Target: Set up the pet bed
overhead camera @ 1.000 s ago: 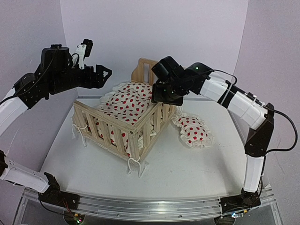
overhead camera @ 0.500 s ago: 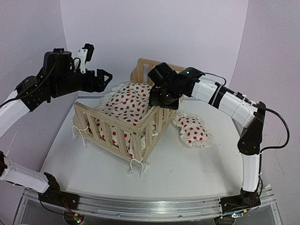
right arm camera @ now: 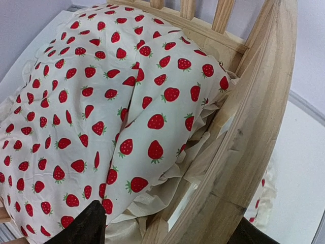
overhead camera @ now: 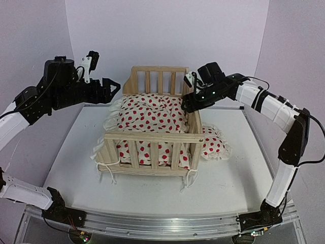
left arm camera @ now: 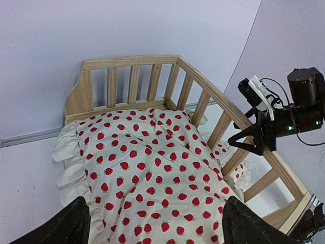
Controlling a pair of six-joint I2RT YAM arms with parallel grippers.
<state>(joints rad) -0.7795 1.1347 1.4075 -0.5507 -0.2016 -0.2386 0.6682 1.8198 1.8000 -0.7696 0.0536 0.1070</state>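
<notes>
Pine bed (overhead camera: 147, 137) stands mid-table (overhead camera: 228, 178); we see open tabletop before it and to its left, while a pillow (overhead camera: 213, 145) lies against its right rail. Inside lies the cushion (overhead camera: 152, 114), its ruffle spilling over the unrailed left edge. We find the left gripper (overhead camera: 114, 89) hanging spread and empty beyond that edge, and the right gripper (overhead camera: 188, 101) closed on the right rail near the headboard.
</notes>
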